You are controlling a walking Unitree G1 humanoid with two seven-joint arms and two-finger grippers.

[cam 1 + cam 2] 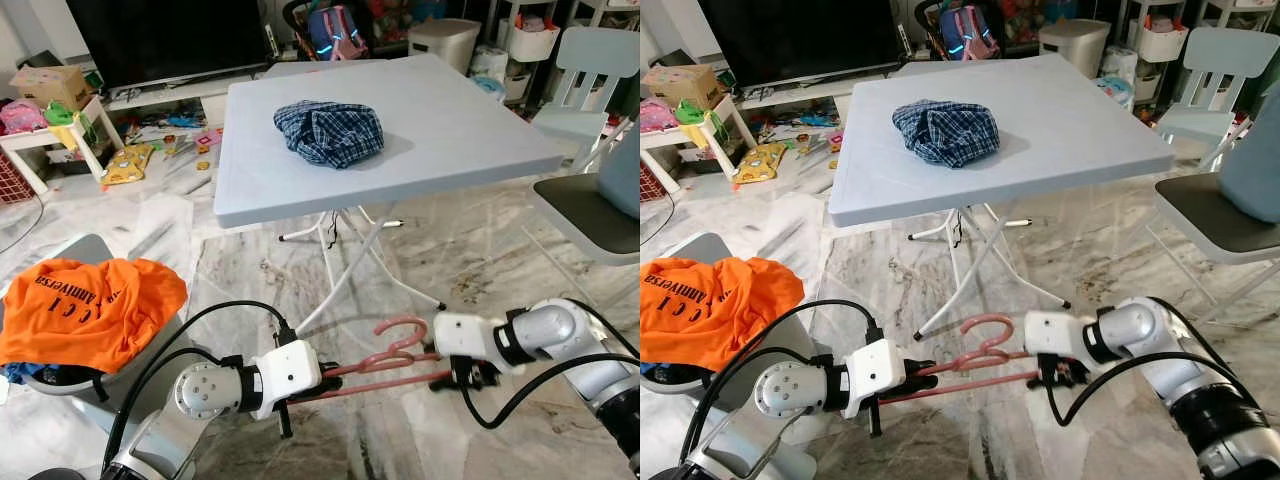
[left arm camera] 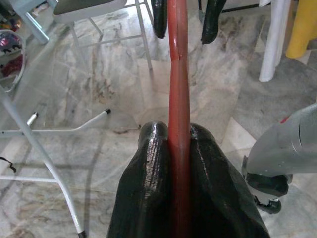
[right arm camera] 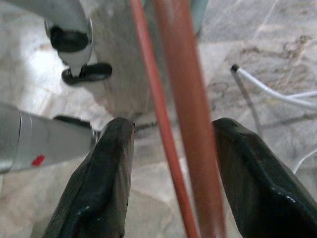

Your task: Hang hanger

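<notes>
The left claw [image 2: 179,136] is clamping one end of the red hanger [image 1: 385,365], holding it level above the marble floor [image 1: 450,270]. The right claw [image 3: 173,144] is standing apart around the hanger's other end, fingers not touching it.

Upside-down black lettering on the orange shirt [image 1: 90,310], not clearly readable

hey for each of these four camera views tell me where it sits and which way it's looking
Left eye, right eye: on the head, looking forward and down at the table, both arms, the hanger.
Left wrist: along the left tool, shut on the hanger.
Right wrist: along the open right tool, fingers either side of the hanger.
All share the hanger.
</notes>
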